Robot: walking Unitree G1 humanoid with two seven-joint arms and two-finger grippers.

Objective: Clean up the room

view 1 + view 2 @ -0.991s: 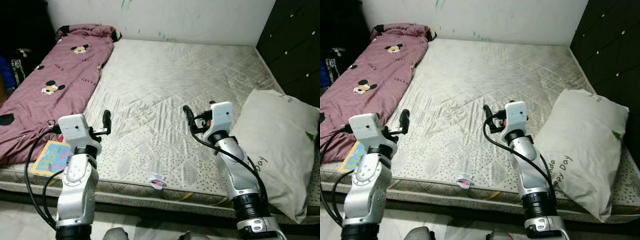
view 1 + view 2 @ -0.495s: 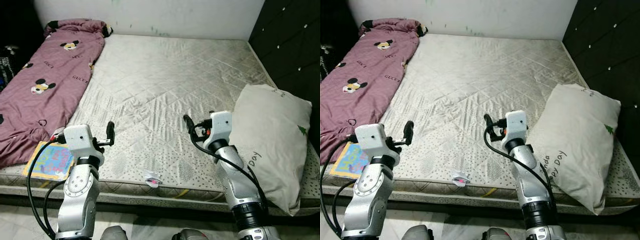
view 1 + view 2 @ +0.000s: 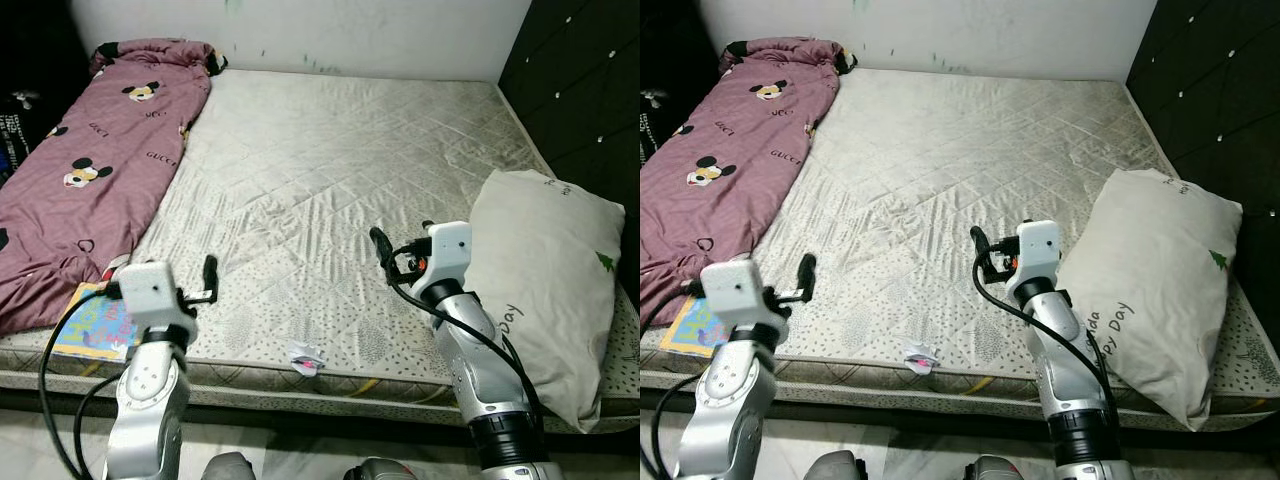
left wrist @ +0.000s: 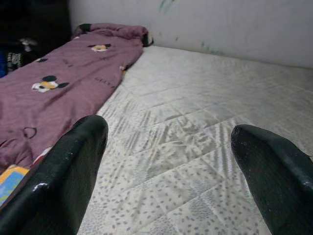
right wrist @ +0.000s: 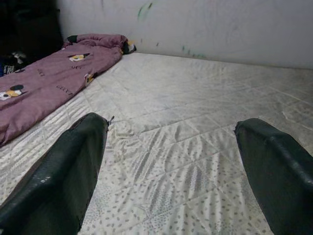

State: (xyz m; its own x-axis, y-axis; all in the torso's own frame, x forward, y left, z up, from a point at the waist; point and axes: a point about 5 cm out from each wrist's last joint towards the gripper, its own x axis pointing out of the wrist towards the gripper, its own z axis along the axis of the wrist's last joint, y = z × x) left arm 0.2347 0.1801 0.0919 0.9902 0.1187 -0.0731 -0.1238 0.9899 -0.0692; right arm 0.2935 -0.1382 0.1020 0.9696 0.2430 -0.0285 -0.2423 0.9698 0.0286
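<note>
A bare quilted mattress (image 3: 340, 150) lies before me. A maroon blanket (image 3: 90, 170) with cartoon mice covers its left side. A white pillow (image 3: 545, 270) rests at the right edge. A small crumpled wrapper (image 3: 304, 357) lies near the front edge, between my arms. My left gripper (image 3: 208, 275) hovers over the front left of the mattress, open and holding nothing (image 4: 166, 129). My right gripper (image 3: 380, 245) hovers beside the pillow, open and holding nothing as well (image 5: 171, 125).
A colourful flat book or card (image 3: 92, 325) lies at the front left corner, partly on the blanket. A dark panelled wall (image 3: 590, 90) stands at the right. Dark clutter (image 3: 15, 130) sits at the far left. A white wall (image 3: 320, 30) lies behind.
The camera moved closer and tilted, so the bed sits differently in view. My left arm has dropped a little and shifted left. The right arm holds nearly the same pose.
</note>
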